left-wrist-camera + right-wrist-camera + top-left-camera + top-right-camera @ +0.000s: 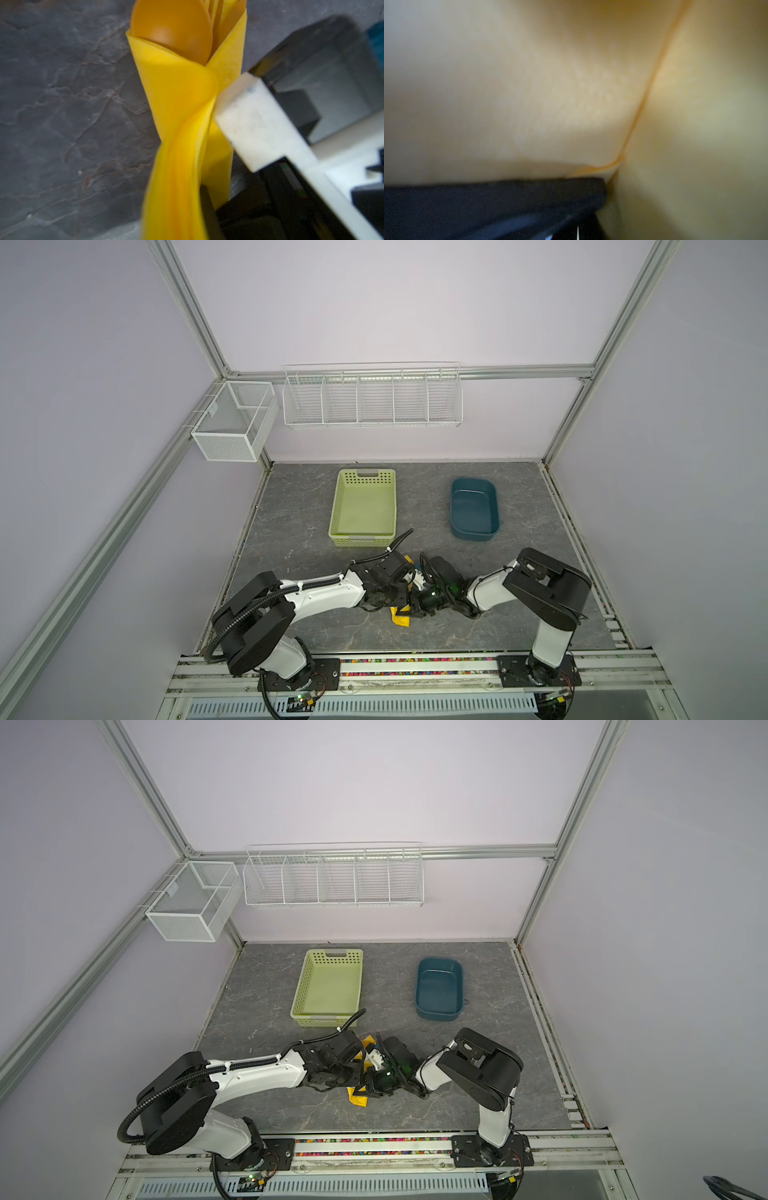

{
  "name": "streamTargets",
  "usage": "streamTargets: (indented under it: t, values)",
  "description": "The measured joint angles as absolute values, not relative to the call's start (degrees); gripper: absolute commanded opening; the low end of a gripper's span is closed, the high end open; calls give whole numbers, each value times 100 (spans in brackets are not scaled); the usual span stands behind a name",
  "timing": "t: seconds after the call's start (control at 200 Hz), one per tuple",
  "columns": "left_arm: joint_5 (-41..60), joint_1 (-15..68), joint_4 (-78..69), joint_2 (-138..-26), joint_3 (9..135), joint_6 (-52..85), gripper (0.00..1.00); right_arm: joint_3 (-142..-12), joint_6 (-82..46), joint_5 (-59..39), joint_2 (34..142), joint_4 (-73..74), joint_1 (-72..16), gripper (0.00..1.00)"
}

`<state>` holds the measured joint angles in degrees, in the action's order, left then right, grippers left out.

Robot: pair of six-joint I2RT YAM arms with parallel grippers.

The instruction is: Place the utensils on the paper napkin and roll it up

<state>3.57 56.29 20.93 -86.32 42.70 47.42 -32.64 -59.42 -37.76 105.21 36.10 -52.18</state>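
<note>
I count one napkin at the table's front middle, rolled around one spoon and utensils too hidden to count. Left gripper is clenched on the napkin's loose flap. Right gripper is clenched too, its grasp hidden. One basket and one tub show bare floors.

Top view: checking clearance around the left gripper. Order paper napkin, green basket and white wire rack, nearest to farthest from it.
1. paper napkin, right at the left gripper, front centre.
2. green basket, behind it, slightly left.
3. white wire rack, up high at the back.
</note>
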Motion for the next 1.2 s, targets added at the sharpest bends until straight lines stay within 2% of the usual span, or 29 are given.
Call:
streamTargets:
  t: [0.64,0.945,1.2]
  values:
    - [674,5642,1719,-8938,4447,4744,9,-2921,-5682,-3203,9039,1592,-4998,9]
    - [760,5664,1695,-8923,4488,4716,26,-2926,-5527,-3129,8982,1345,-4958,8]
    - [801,5666,1872,-8820,4488,4711,34,-2936,-5498,-3131,9000,1337,-4952,8]
